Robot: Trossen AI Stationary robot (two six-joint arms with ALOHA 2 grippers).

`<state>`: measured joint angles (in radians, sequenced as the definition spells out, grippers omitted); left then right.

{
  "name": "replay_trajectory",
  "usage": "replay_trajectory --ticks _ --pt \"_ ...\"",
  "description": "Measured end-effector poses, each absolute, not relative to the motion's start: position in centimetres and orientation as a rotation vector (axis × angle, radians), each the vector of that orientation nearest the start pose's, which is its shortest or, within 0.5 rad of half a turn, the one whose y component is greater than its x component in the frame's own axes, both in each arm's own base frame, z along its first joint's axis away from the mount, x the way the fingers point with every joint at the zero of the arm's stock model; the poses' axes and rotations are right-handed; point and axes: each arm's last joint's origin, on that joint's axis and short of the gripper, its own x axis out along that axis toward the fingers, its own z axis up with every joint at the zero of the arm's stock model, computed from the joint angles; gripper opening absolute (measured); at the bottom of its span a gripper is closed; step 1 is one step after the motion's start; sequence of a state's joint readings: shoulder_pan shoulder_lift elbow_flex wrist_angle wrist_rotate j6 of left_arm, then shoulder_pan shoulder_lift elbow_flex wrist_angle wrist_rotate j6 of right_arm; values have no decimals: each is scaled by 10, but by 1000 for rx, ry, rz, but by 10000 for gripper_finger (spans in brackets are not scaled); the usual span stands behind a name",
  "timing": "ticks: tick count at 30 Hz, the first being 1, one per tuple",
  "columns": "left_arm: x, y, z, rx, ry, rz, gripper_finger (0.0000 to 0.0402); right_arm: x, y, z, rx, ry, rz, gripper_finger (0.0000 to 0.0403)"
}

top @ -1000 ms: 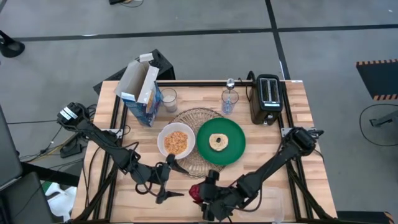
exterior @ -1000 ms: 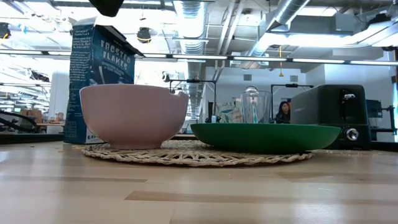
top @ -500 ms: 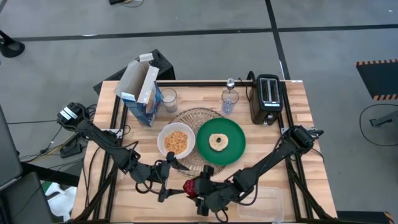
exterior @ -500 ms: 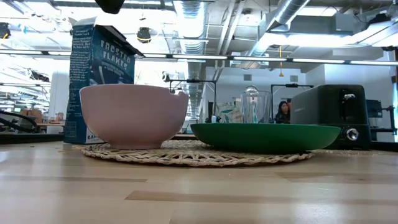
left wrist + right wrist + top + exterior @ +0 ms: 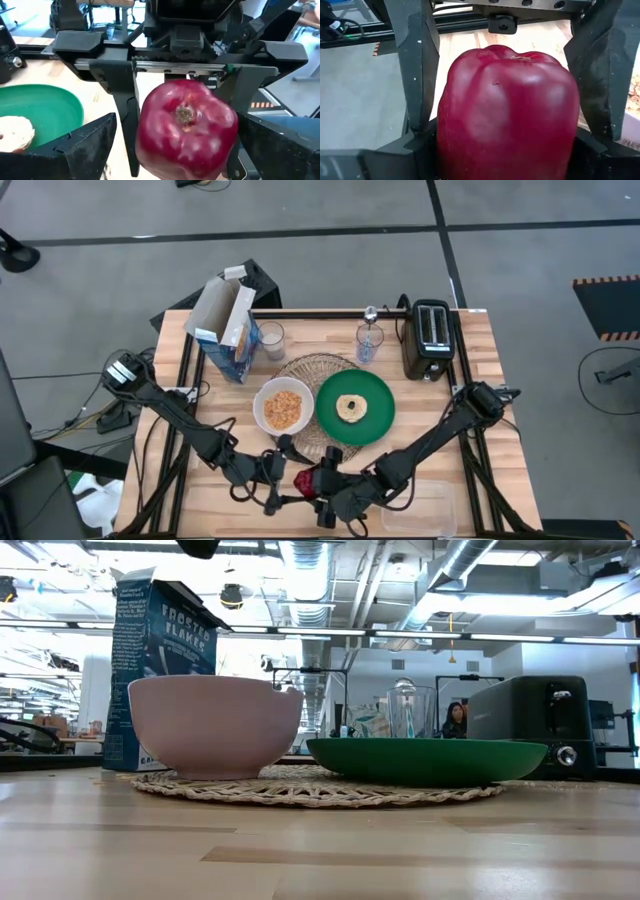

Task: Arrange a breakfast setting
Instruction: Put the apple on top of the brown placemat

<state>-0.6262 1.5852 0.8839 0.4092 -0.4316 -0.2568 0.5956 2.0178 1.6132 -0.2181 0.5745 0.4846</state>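
Right tool (image 5: 318,492): at the counter's near edge, clamped on the small red apple (image 5: 186,129), held above the wood.
Left tool (image 5: 283,490): wide, fingers either side of the apple.
Counter (image 5: 480,350): pale wood planks.
Wicker mat (image 5: 300,791): mid-counter, carrying white bowl (image 5: 283,406) and green plate (image 5: 356,407) with bagel (image 5: 351,407).
Far edge: cereal box (image 5: 226,330), glasses (image 5: 270,340), black toaster (image 5: 431,338).
Room: grey floor; ceiling pipes; a person (image 5: 456,720) seated beyond.

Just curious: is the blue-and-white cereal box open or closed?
Open. From above, the blue-and-white cereal box stands upright with its top flaps spread, showing its brown inside.
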Motion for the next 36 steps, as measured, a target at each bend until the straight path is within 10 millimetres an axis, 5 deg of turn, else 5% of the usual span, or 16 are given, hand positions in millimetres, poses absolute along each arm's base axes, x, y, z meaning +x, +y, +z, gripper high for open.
replay_trajectory --ticks 13,21,30,36 --pt "283 -189 228 -93 295 -163 234 388 243 246 146 509 -109 328" --pt "283 -190 229 -101 299 -181 234 382 244 250 115 532 -91 348" --pt "268 -196 239 -37 293 -207 234 347 261 284 95 512 -37 347" --pt "263 -196 239 -9 217 -189 234 322 278 286 4 468 -148 349"
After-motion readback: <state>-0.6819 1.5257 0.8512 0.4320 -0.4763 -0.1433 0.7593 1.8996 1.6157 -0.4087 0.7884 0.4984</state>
